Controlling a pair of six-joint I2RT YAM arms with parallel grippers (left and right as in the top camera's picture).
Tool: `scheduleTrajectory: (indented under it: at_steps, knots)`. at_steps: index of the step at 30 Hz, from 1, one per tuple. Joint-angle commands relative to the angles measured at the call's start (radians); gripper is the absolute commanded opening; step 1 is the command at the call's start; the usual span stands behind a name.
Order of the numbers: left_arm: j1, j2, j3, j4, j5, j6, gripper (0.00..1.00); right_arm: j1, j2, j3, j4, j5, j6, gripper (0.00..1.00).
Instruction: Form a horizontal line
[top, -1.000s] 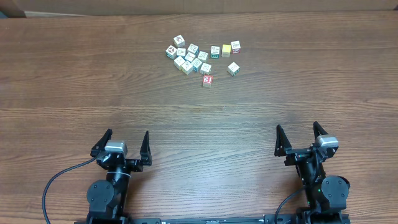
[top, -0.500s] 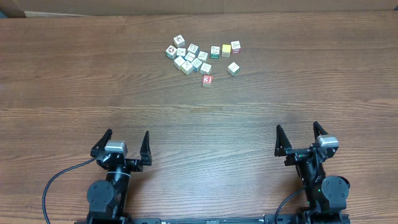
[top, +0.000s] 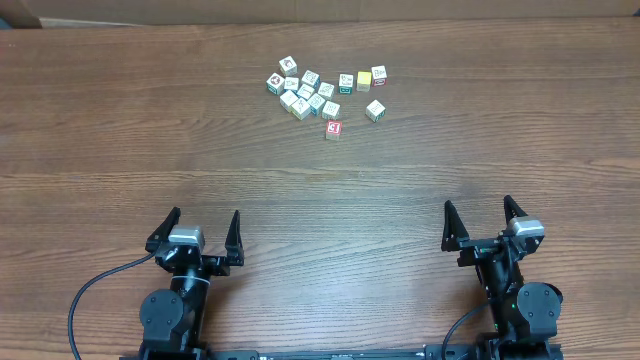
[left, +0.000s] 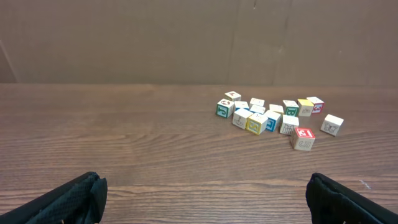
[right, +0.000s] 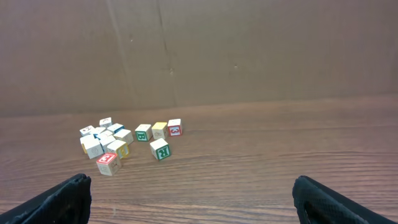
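No straight row of cubes shows in any view. A red-and-white cube stands alone just in front of an irregular bunch of small picture cubes at the far middle of the table. It also shows in the left wrist view and the right wrist view. A pale cube with green print stands apart to its right. My left gripper and right gripper are both open and empty at the near edge, far from the cubes. Their fingertips frame bare wood.
The wooden table stretches wide on both sides of the cubes. A brown cardboard wall stands behind its far edge. A green, a yellow and a red-edged cube sit at the bunch's right end.
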Motion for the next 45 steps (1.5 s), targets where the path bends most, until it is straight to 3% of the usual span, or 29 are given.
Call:
scheduleTrajectory:
  at_steps: [1,18,28,37,45]
  knots:
    - [-0.005,-0.012,-0.003,-0.001,-0.018,0.026,1.00,-0.006,-0.008,-0.010,0.003,0.008,-0.007,1.00]
    - [-0.003,-0.012,-0.003,0.000,-0.031,0.045,1.00,-0.006,-0.008,-0.010,0.003,0.008,-0.007,1.00]
    - [-0.003,-0.012,0.037,0.190,0.039,0.045,1.00,-0.006,-0.008,-0.010,0.003,0.008,-0.007,1.00]
    - [-0.004,0.047,0.402,0.060,0.072,0.041,1.00,-0.006,-0.008,-0.010,0.003,0.008,-0.007,1.00]
    - [-0.004,0.386,0.885,-0.245,0.237,0.025,1.00,-0.006,-0.008,-0.010,0.003,0.008,-0.007,1.00]
